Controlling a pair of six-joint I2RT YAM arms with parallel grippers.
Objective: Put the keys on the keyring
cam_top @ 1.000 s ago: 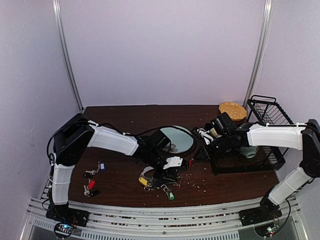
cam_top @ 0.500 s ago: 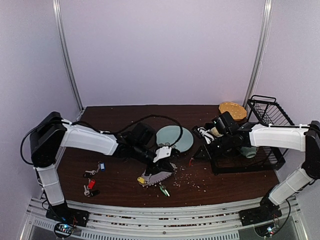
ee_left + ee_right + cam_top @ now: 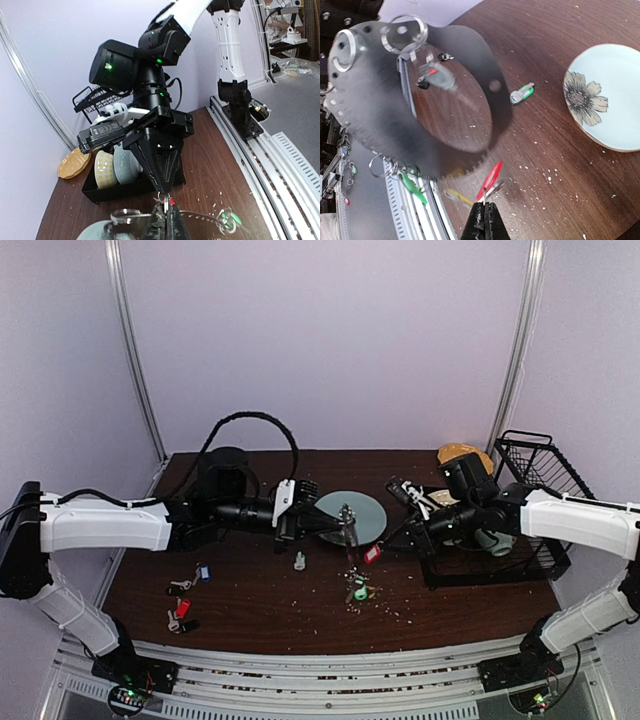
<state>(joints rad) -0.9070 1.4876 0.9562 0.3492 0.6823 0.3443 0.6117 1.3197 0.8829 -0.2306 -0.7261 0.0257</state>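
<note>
The left end effector [image 3: 164, 222] is pinched shut on the keyring [image 3: 125, 214] at the near edge of the plate [image 3: 368, 512]. The right end effector [image 3: 484, 212] clamps a red-tagged key [image 3: 490, 179] beside it — probably light and slippery, best gripped at the metal head.

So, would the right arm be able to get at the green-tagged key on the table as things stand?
Probably within reach: the green-tagged key lies uncovered, some way from the right arm's fingers. But they look shut on the red-tagged key, so it would need to let that go first.
</note>
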